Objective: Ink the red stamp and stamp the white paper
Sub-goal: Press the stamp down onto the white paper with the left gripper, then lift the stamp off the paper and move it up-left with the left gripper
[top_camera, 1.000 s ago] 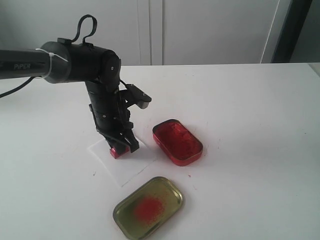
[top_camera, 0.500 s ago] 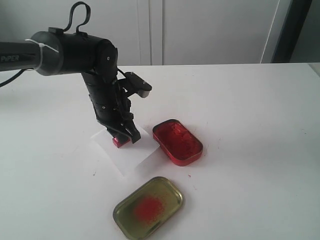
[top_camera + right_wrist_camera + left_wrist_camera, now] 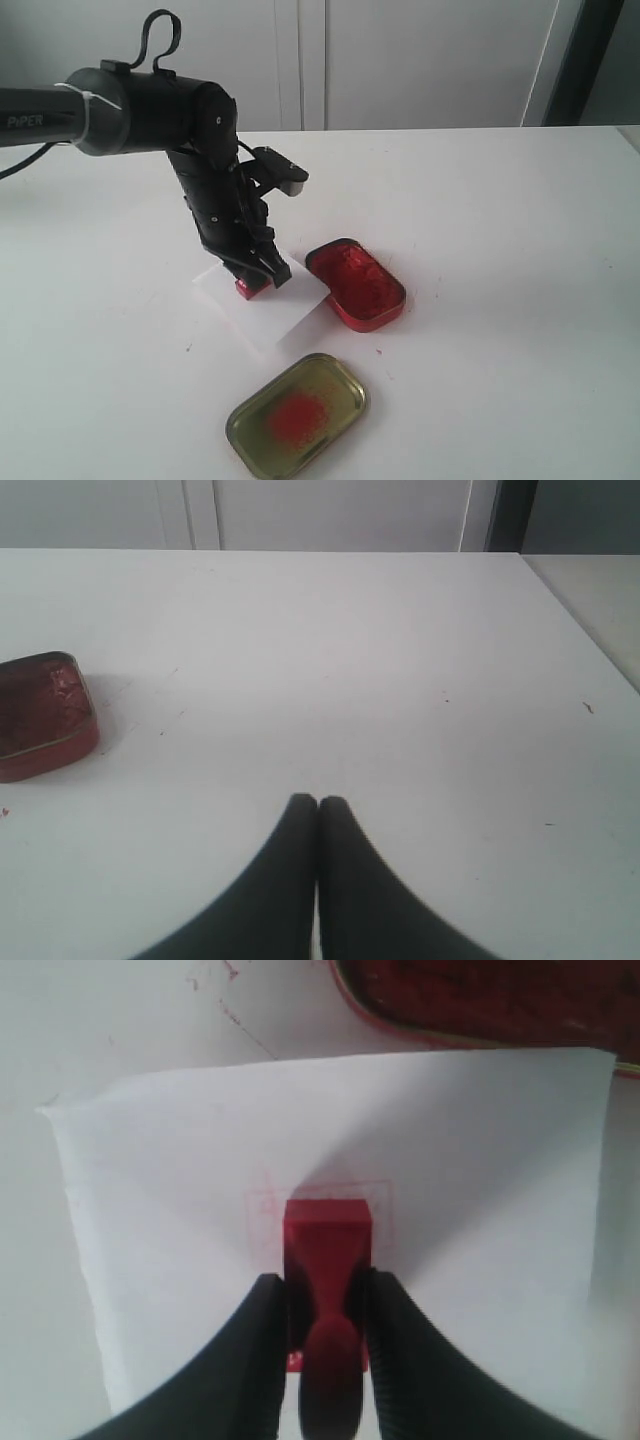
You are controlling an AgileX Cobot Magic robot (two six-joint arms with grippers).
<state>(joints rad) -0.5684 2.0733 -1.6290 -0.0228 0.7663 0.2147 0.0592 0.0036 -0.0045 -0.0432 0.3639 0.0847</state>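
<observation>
Gripping the red stamp (image 3: 245, 289) by its handle, the left gripper (image 3: 322, 1288) held it over the white paper (image 3: 287, 318) — left of centre in the exterior view, beside the red tin (image 3: 356, 284). The right gripper's (image 3: 318, 806) jaws were clenched, empty.

L arm (image 3: 130, 110) from left, wrist (image 3: 215, 195) bent down; L gripper (image 3: 262, 281) jaws clamp red stamp (image 3: 327, 1230). R gripper (image 3: 318, 810) jaws closed.

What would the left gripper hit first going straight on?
The white paper: the left gripper points down at it, and the red stamp it holds would meet the sheet first. Gap unclear.
</observation>
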